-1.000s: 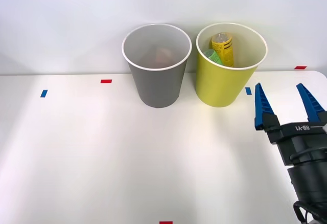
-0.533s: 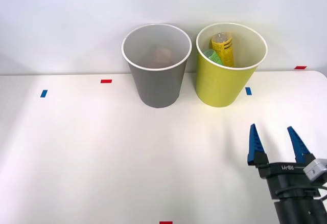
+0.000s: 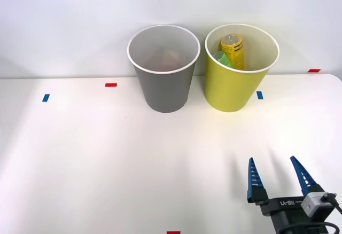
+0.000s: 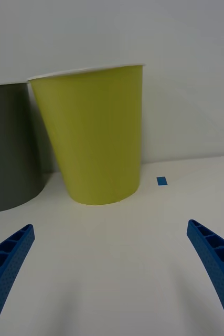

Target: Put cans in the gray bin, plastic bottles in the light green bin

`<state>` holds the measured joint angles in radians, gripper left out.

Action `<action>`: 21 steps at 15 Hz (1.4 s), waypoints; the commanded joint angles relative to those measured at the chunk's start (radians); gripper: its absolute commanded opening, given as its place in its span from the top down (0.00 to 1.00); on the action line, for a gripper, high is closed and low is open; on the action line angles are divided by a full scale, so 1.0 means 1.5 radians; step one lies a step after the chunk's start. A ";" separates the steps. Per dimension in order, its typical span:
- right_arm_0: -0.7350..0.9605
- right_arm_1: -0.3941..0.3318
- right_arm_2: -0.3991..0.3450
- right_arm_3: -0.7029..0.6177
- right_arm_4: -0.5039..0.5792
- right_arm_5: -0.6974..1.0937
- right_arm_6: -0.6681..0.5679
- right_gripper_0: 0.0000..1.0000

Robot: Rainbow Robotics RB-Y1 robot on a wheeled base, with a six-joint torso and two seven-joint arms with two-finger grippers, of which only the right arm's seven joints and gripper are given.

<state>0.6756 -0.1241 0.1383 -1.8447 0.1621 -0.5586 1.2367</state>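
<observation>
The gray bin (image 3: pixel 163 79) stands at the back of the table, with a faint reddish thing deep inside that I cannot identify. Beside it on the right is the light green bin (image 3: pixel 235 79), holding a yellow plastic bottle (image 3: pixel 233 49) and a smaller green item (image 3: pixel 221 59). My right gripper (image 3: pixel 272 165) hangs open near the table's front right edge, well in front of the light green bin, nothing between its blue fingers. In the right wrist view the light green bin (image 4: pixel 93 136) faces me with the gray bin (image 4: pixel 9 147) beside it, and my gripper (image 4: pixel 110 239) is open over bare table.
Small tape marks dot the white table (image 3: pixel 96 159): blue (image 3: pixel 46 98) and red (image 3: pixel 110 85) at the left, blue (image 3: pixel 259 95) and red (image 3: pixel 314 70) at the right, red (image 3: pixel 173 232) at the front edge. A white wall rises behind the bins.
My right gripper has drawn back from beside the light green bin toward the table's front edge, staying open. The bins and what they hold have not moved.
</observation>
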 commanded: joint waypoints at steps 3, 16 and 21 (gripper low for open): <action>-0.013 0.024 0.012 0.085 -0.007 -0.101 0.093 0.00; 0.085 -0.060 0.104 0.087 -0.118 -0.146 0.185 0.00; 0.133 -0.042 0.096 0.087 -0.134 -0.151 0.187 0.00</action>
<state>0.8606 -0.1921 0.2861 -1.7135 -0.0346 -0.7854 1.5163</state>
